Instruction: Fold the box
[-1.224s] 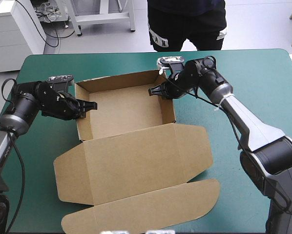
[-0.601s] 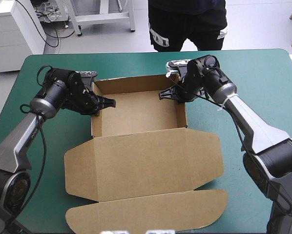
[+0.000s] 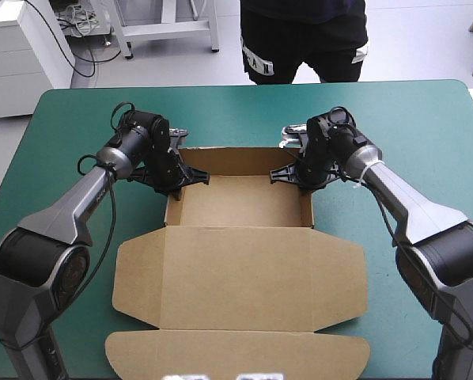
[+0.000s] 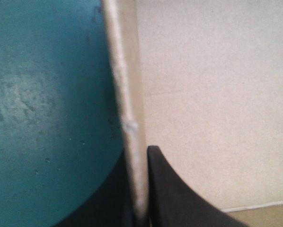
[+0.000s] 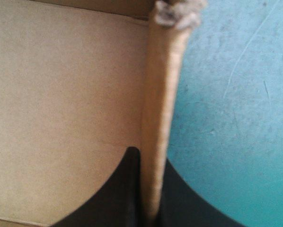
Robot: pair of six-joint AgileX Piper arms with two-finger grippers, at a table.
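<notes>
Surface: the table point(image 3: 426, 134) carries a teal-green cover point(image 4: 47, 94). Close up it shows fine pale scratches and dull patches, perhaps scuffs, though the wrist views are too soft to be sure.
Box: the box point(image 3: 240, 273) is brown and stands as an open tray point(image 3: 236, 202) toward the table's far edge, roughly midway between the sides.
Lid: the lid point(image 3: 240, 301) lies flat on the cover toward the near edge, its rounded flap point(image 3: 236, 356) nearest.
Left gripper: the left gripper point(image 3: 193, 178) pinches the tray's left wall point(image 4: 127, 94) about midway along, with one black finger inside, one outside and the board between.
Right gripper: the right gripper point(image 3: 288, 172) is clamped the same way on the right wall point(image 5: 160, 94).
Wall end: a frayed corner point(image 5: 177, 12) lies ahead of the right gripper.
</notes>
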